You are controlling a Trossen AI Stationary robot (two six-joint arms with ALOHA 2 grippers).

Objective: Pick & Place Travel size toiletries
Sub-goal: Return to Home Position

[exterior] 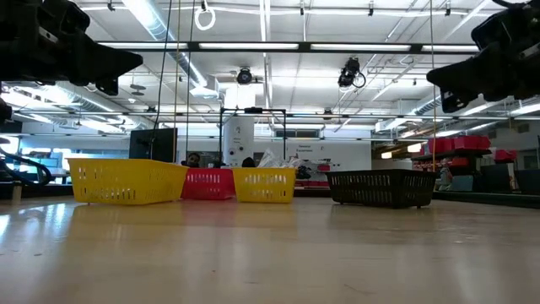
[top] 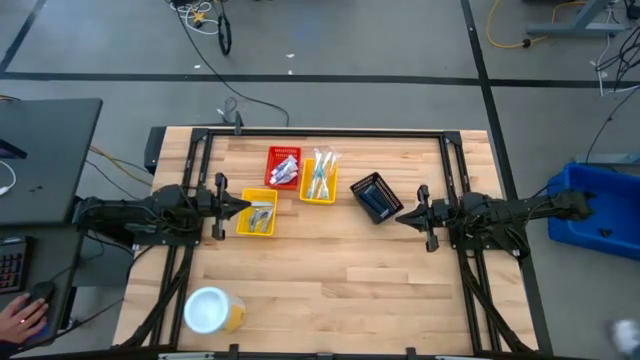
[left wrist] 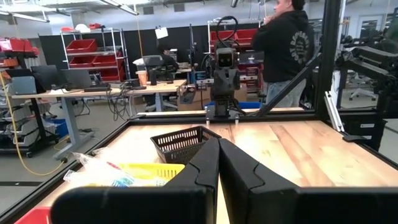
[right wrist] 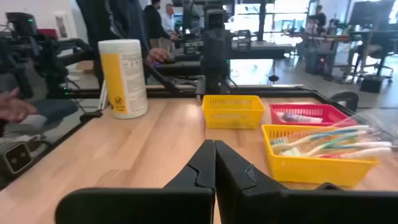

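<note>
The toiletries lie in small baskets near the table's far middle: white tubes in the red basket (top: 284, 166) (right wrist: 308, 114), toothbrushes in a yellow basket (top: 319, 178) (right wrist: 323, 149), grey items in another yellow basket (top: 257, 214) (right wrist: 232, 111), a dark blue item in the black basket (top: 376, 196) (left wrist: 182, 142). My left gripper (top: 247, 205) (left wrist: 219, 144) hovers shut at the left side, just left of the nearer yellow basket. My right gripper (top: 399, 216) (right wrist: 214, 147) hovers shut at the right side, near the black basket. Both are raised above the table.
A white-topped yellow round container (top: 212, 309) (right wrist: 123, 78) stands near the table's near-left corner. A black frame (top: 320, 133) borders the table's far edge and sides. A person (left wrist: 289, 43) stands beyond the table; a hand (top: 25, 318) rests at a desk to the left. Bare wood (top: 340, 280) lies in the near middle.
</note>
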